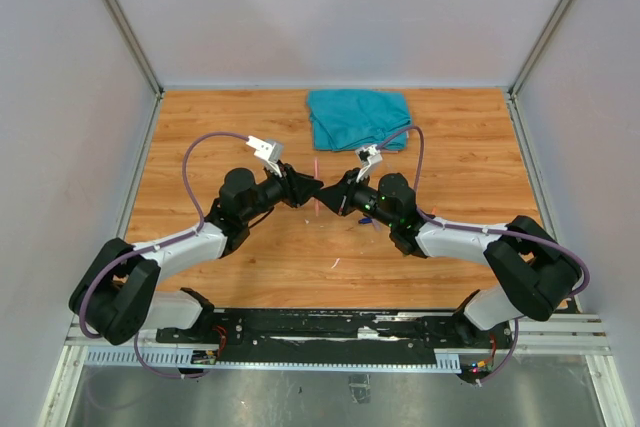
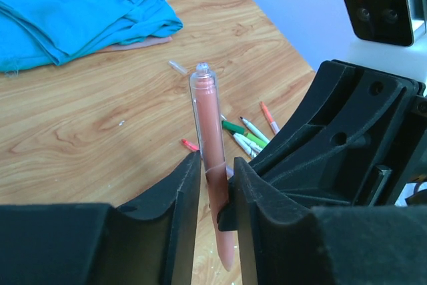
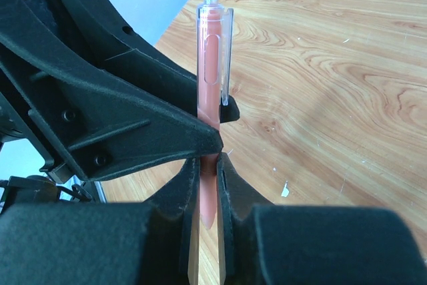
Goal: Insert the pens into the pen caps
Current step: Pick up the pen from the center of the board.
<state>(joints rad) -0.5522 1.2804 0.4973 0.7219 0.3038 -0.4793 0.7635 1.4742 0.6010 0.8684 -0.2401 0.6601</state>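
Observation:
A salmon-pink pen (image 2: 208,121) with a clear cap over its upper end stands upright between both grippers at the table's middle (image 1: 318,162). My left gripper (image 2: 217,168) is closing on its barrel, and the pointed lower end hangs below the fingers. My right gripper (image 3: 208,168) is shut on the same pen (image 3: 212,65), just under the left gripper's fingertip. In the top view the left gripper (image 1: 306,190) and right gripper (image 1: 332,194) meet tip to tip. Several loose pens (image 2: 245,135) in green, white and orange lie on the wood beyond, with a red cap (image 2: 189,145) and a small clear cap (image 2: 177,67).
A folded teal cloth (image 1: 358,117) lies at the back middle of the wooden table (image 1: 200,147); it also shows in the left wrist view (image 2: 80,5). A small pink scrap (image 1: 335,263) lies near the front. Grey walls stand on three sides.

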